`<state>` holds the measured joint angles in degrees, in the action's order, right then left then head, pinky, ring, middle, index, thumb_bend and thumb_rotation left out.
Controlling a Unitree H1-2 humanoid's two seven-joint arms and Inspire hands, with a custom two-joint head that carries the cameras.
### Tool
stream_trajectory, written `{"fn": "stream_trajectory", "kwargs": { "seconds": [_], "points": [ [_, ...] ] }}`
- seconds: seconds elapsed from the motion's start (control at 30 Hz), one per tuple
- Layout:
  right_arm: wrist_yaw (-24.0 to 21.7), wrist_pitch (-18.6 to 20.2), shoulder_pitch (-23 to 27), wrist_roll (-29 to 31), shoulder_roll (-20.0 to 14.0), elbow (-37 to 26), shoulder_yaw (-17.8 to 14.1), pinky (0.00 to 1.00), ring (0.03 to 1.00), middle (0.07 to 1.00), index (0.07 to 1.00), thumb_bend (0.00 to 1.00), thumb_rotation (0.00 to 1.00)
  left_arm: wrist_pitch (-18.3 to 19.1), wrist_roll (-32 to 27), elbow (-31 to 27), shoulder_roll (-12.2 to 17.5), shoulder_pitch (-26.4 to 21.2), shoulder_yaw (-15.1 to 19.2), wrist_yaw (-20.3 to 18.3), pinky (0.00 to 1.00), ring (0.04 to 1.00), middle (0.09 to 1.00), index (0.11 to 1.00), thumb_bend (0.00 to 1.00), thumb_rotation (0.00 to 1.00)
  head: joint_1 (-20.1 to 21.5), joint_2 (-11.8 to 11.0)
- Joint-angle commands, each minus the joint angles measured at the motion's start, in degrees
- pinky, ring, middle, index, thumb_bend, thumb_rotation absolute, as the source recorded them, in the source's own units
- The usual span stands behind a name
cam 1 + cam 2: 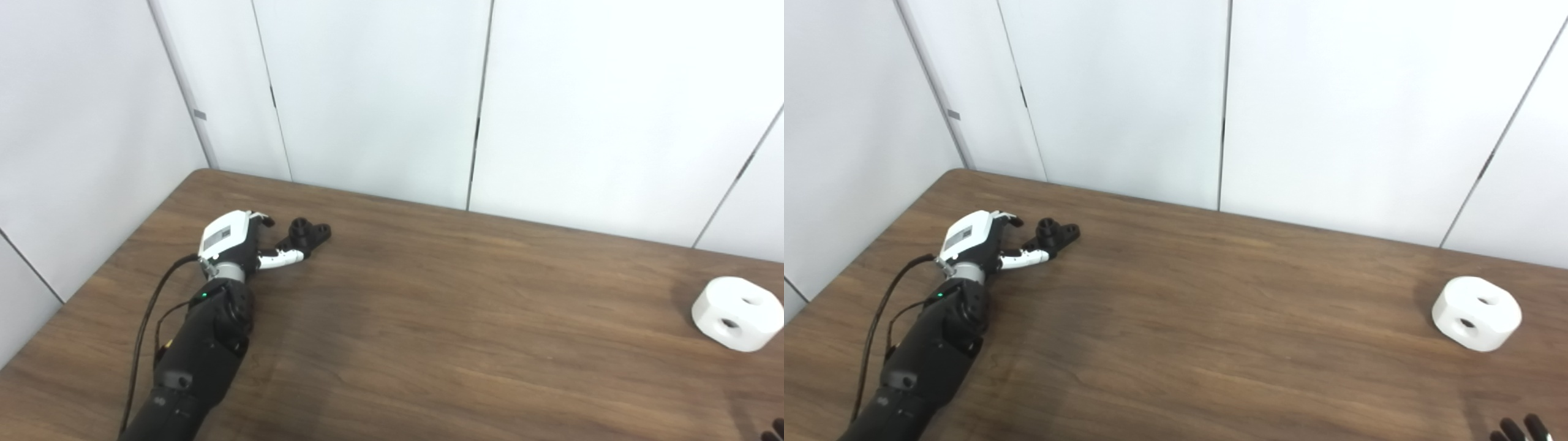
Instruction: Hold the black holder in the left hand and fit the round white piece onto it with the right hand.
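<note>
1. Your left hand (236, 239) lies low over the desk (429, 318) near its far left corner, palm down, its fingers (283, 258) spread apart and reaching toward the black holder (304, 234). It grips nothing yet; the outstretched fingertip comes right up to the holder's near end, though you cannot tell from here whether it touches.
2. The black holder sits flat on the desk just beyond and to the right of that hand, close to the far edge. Its long axis runs slantwise, from the fingertips away toward the far edge and rightward, with a raised round post near its middle.
3. This is the relation your next move turns on: the holder lies straight ahead along the line of the fingers, so to my eye the hand needs only a short advance and a closing of fingers across the narrow body, not along its length.
4. Your right hand (1522, 429) shows only as dark fingertips at the near right corner of the desk; whether it is open or closed cannot be told.
5. The round white piece (1477, 313), with one hole in its top face and another in its side, rests near the right edge, well apart from the holder and much nearer the right hand.
</note>
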<state>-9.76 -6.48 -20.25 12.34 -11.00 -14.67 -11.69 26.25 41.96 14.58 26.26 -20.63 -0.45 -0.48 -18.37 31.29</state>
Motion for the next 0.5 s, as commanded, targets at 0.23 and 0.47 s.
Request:
{"fn": "stream_trajectory", "kwargs": {
  "seconds": [0.23,0.47],
  "points": [
    [0.8,2.7,-3.0,-0.5,-0.7,-1.2,0.5,0.98,0.938,0.948,0.989,0.51,1.00,-0.9,-1.8,0.9,2.3,-3.1,-0.8,1.7,1.00,0.963,0.917,0.774,0.92,0.51,0.8,0.0],
    [1.4,3.0,-3.2,-0.6,-0.6,-1.6,0.4,0.97,0.934,0.945,0.988,0.49,1.00,0.0,-2.9,1.0,1.8,-3.5,-1.4,0.9,1.00,0.960,0.909,0.750,0.89,0.46,0.9,0.3]
  ]
}}
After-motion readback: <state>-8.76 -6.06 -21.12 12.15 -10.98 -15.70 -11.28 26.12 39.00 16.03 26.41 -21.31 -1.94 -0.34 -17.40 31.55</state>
